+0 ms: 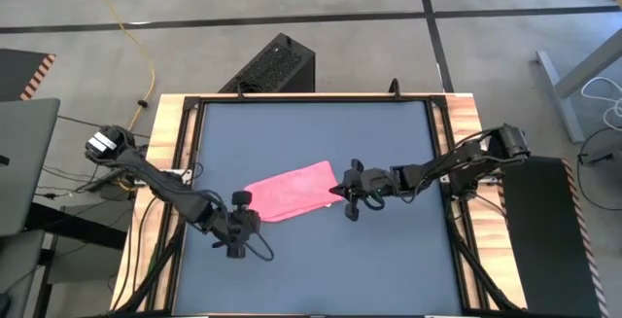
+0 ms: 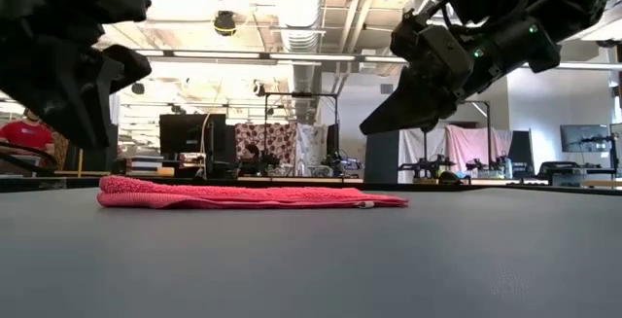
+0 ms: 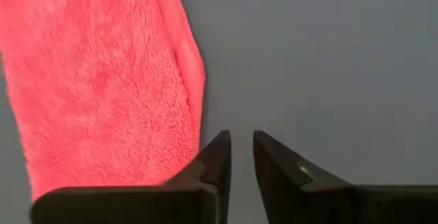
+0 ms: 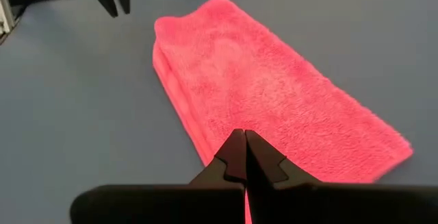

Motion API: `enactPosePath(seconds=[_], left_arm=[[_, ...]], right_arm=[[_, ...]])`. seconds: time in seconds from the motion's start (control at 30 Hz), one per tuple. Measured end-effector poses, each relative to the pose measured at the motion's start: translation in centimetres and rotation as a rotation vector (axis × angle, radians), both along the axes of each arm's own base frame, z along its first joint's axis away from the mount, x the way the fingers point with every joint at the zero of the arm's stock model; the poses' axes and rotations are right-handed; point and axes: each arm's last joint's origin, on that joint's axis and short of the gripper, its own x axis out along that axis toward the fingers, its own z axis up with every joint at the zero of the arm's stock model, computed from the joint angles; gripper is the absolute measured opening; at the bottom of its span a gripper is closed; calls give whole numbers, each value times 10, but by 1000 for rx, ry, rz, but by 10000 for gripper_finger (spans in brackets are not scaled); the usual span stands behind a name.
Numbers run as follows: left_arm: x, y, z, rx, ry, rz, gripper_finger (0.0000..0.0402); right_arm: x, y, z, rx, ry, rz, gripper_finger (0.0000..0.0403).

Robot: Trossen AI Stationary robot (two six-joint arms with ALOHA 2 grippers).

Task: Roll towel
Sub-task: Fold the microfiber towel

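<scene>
The pink towel (image 1: 292, 190) lies flat on the dark grey tabletop, folded into a long strip, with stacked layers showing along one long edge (image 4: 179, 107). In the low view the towel (image 2: 243, 196) is a low flat band. My left gripper (image 1: 243, 201) hangs just off the towel's left end, raised above the table (image 2: 87, 158). Its fingers stand a little apart (image 3: 241, 142) beside the cloth (image 3: 102, 80), with nothing between them. My right gripper (image 1: 337, 192) is shut (image 4: 244, 136) and hovers above the towel's right end (image 2: 367, 128), clear of it.
Bare tabletop (image 1: 311, 269) spreads on the near and far sides of the towel. A black frame and wooden side strips (image 1: 167, 162) border the table. A black box (image 1: 272, 65) stands on the floor beyond the far edge.
</scene>
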Motion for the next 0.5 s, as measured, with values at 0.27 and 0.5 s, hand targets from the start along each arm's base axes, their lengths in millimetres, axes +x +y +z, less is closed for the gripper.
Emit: enactPosePath(seconds=[0.27, 0.5], left_arm=[[0, 2, -20, 161, 115, -64, 116], [1, 5, -22, 272, 89, -37, 116]], right_arm=[[2, 0, -5, 1, 6, 3, 16], [2, 0, -4, -6, 6, 7, 16]])
